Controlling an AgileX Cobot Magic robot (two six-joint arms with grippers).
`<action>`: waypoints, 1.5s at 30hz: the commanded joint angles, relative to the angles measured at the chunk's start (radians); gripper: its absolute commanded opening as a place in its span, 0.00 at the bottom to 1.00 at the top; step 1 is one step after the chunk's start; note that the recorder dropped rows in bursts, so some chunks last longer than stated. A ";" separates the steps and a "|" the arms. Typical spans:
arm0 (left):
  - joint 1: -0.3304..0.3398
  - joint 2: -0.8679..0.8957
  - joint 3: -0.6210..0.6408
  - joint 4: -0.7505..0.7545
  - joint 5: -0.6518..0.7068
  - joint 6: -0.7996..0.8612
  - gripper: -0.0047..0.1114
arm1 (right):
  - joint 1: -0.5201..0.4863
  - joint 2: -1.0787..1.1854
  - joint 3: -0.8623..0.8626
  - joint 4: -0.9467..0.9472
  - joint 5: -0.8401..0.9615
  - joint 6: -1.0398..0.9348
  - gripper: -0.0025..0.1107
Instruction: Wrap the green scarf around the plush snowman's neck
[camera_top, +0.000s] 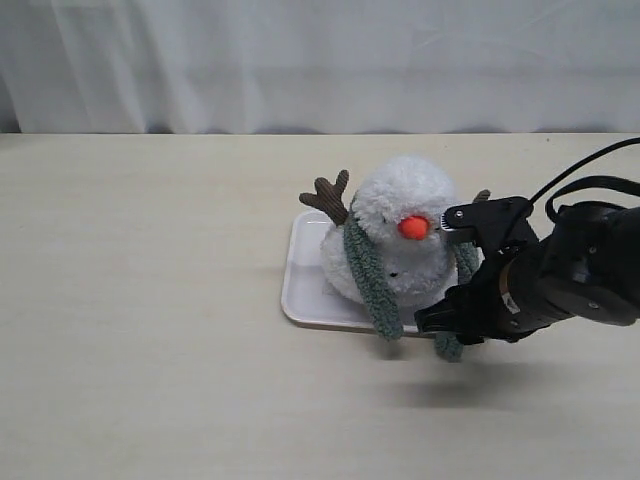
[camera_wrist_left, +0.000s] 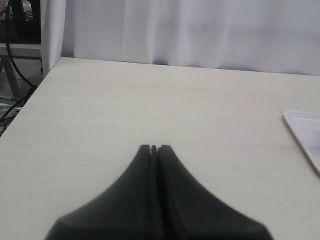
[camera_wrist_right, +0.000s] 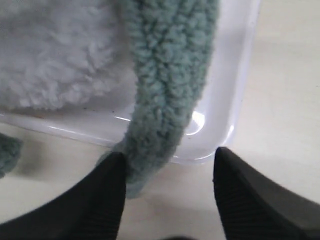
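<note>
The right pincer is standing open and is holding nothing. Its two black fingers are sitting apart. One end of the scarf is hanging down between them. That end is brushing one finger and is sitting clear of the other one, so nothing is squeezing it. Just by the tips, the scarf end is drooping over the rim of the white tray, and its tip is reaching the table.

The snowman is sitting on the tray, right in front of the right pincer. Both fingers are sitting well below the orange nose. The scarf is lying over the neck, and both ends are hanging down the front. One end is hanging on the far side of the nose from the pincer. The other end is hanging on the pincer's side, in the gap between its fingers. I cannot tell if the scarf is going all the way round the back. A brown twig arm is sticking up on the side of the snowman away from the pincer.

The left pincer is clenched, with its fingers pressing together and nothing between them. It is pointing out over the table. A corner of the tray is showing well apart from it. A white curtain is hanging behind the table, far from both pincers.
</note>
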 joint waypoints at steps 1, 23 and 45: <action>-0.001 -0.002 0.003 0.001 -0.012 0.000 0.04 | -0.009 0.001 0.020 -0.010 -0.117 0.003 0.29; -0.001 -0.002 0.003 0.001 -0.012 0.000 0.04 | 0.097 -0.084 0.028 0.102 -0.227 -0.062 0.06; -0.001 -0.002 0.003 0.001 -0.012 0.000 0.04 | 0.096 -0.002 0.028 0.094 -0.271 -0.085 0.06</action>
